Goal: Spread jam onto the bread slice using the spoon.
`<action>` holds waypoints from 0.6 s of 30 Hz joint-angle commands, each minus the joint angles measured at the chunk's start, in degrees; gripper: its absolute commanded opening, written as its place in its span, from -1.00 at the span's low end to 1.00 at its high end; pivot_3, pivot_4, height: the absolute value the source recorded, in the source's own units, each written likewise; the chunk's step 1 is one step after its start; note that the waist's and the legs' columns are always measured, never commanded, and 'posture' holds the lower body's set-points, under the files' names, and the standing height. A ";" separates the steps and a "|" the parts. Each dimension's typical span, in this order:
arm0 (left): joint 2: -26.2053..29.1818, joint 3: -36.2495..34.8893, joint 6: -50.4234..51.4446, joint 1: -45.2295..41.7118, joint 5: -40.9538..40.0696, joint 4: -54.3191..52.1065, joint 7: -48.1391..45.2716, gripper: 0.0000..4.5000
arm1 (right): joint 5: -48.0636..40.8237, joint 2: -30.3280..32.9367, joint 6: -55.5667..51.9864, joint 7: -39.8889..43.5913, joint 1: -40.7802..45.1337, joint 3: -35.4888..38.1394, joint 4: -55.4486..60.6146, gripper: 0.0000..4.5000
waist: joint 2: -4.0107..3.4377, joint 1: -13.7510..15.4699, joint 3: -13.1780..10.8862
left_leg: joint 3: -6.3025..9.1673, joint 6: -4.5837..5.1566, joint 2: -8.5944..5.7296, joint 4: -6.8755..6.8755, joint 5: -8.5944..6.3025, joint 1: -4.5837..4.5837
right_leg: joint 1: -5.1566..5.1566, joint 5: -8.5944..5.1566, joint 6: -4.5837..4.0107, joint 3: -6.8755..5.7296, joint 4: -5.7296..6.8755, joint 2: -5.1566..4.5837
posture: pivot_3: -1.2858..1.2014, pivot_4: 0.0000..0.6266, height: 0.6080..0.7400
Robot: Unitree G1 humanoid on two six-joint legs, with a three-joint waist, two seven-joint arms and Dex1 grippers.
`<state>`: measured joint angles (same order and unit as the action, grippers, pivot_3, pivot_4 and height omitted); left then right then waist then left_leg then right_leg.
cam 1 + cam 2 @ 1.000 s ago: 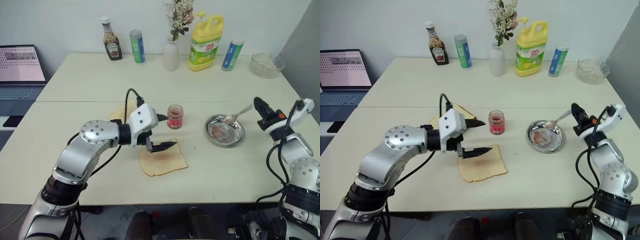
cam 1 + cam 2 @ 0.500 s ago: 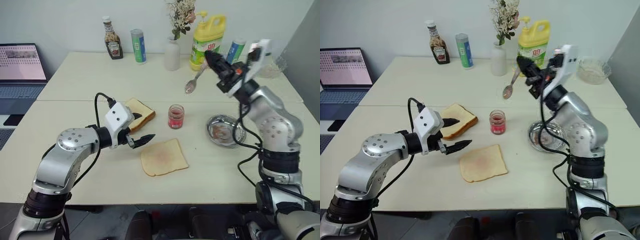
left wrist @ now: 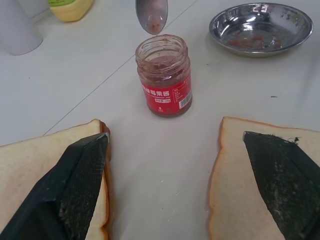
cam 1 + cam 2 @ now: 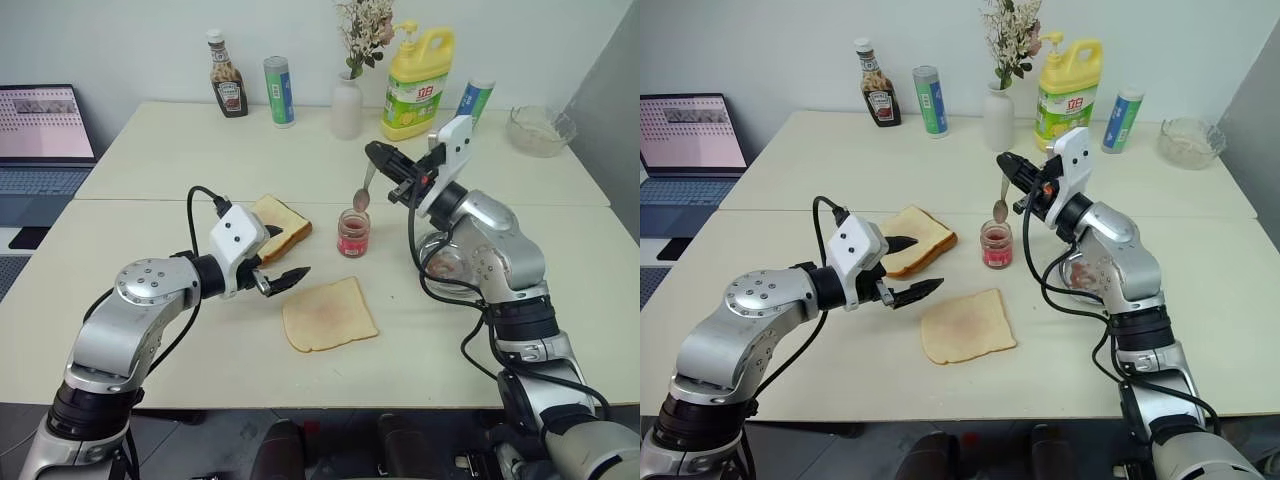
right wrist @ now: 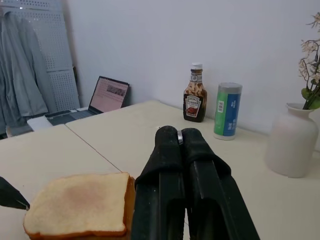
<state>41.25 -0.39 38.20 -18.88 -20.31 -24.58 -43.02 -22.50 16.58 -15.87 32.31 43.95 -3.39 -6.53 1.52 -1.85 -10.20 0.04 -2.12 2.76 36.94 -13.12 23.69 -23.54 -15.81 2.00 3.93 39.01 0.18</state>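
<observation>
since a second ago the right gripper (image 4: 378, 155) has swung in from beside the steel dish (image 3: 260, 27) to above the jam (image 4: 351, 233), carrying the spoon (image 4: 362, 193); the left gripper (image 4: 283, 267) has drawn back off the bread slice (image 4: 328, 314) toward the robot's left.

the right forearm now reaches in over the table, its fingers pressed tight together on the spoon's handle. the spoon hangs bowl down, just above the open mouth of the jar, with a reddish smear on the bowl. the left arm is bent low over the table, its jaws spread wide and empty, one finger over the darker-crusted slice (image 4: 281, 226), the other near the edge of the bread slice.

the small clear jar stands upright with no lid, reddish jam inside and a red label on its side. the steel dish, beyond the jar on the robot's right, holds pinkish smears. the bread slice lies flat on the table nearer the robot than the jar, with a faintly browner middle.

the table (image 4: 180, 160) is pale cream. along its far edge stand a ketchup bottle (image 4: 224, 79), a green-and-blue can (image 4: 277, 92), a white vase (image 4: 346, 105) with dried flowers, a yellow detergent bottle (image 4: 415, 85), another can (image 4: 471, 100) and a glass bowl (image 4: 540, 130). an open laptop (image 4: 45, 135) sits off to the left.
</observation>
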 commanded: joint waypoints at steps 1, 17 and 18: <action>-0.43 -0.14 -0.69 -1.76 -0.31 -0.90 0.30 1.00 | 2.59 -0.72 3.98 1.76 0.22 -0.75 -0.25 -0.98 | 0.00 0.00 0.00 | 0.00 0.00 0.00 0.00 0.00 0.00 | 0.00 0.00 0.00 0.00 0.00 0.00 | 0.03 -0.52 1.00; -0.10 1.48 0.29 -2.12 -1.63 -1.23 -2.76 1.00 | 15.09 -1.01 16.25 4.91 -2.08 -5.74 -6.85 -0.98 | 0.00 -0.01 0.00 | 0.01 -0.01 0.00 0.01 0.00 0.00 | 0.00 0.00 0.00 0.00 0.01 0.00 | 0.03 -0.52 1.00; 0.13 1.36 0.30 -2.03 -1.73 -1.15 -3.05 1.00 | 15.49 -1.27 16.14 4.70 -1.96 -5.76 -7.38 -0.98 | 0.00 -0.01 0.00 | 0.01 -0.01 0.00 0.01 0.00 0.00 | 0.00 0.00 0.00 0.00 0.02 0.00 | 0.03 -0.52 1.00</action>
<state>40.40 1.87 38.58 -20.74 -21.30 -24.14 -45.29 -7.67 15.51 -1.32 37.23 41.42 -9.35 -14.16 1.52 -1.87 -10.20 0.05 -2.13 2.76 36.95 -13.11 23.69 -23.54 -15.81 2.00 3.93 39.02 0.18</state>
